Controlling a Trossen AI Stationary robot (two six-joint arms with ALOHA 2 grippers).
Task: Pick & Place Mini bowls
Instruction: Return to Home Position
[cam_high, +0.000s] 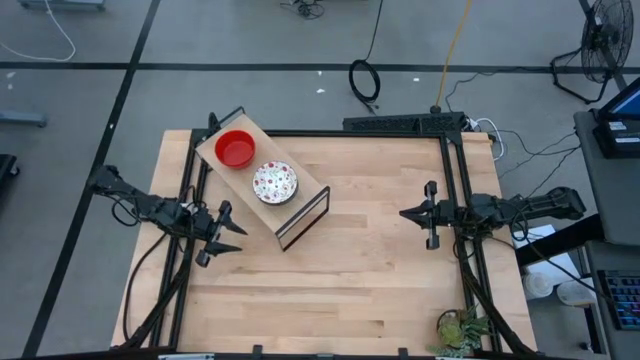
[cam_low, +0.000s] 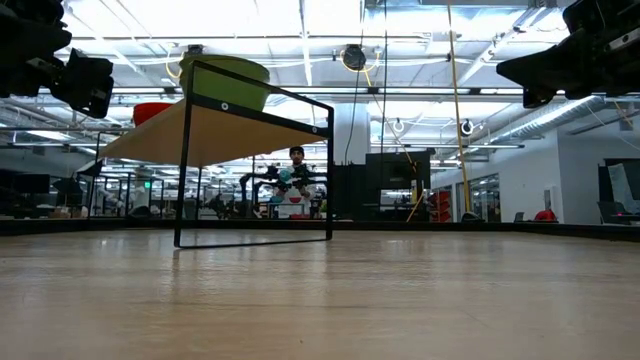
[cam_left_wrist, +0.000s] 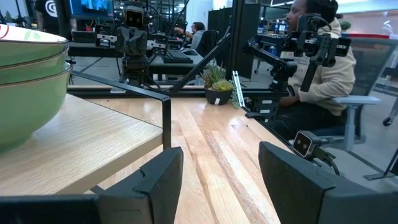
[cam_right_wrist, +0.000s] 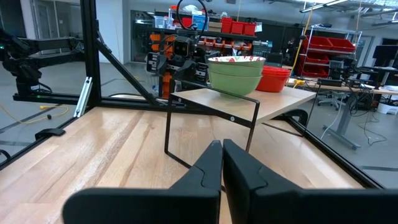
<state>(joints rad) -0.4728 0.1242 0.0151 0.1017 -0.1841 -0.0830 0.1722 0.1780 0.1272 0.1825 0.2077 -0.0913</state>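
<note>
Hold the spread left pincer (cam_high: 230, 228) still beside the shelf (cam_high: 305, 188) without nudging it; the right pincer (cam_high: 405, 213), pressed together, waits opposite the shelf.

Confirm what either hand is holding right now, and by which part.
Nothing. Left hand is open, right hand is shut and empty, both clear of the bowls on the shelf.

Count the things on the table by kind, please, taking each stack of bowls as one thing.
Red bowl stack: 1
White patterned bowl stack: 1
Wooden shelf: 1
Potted plant: 1
Total: 4
</note>
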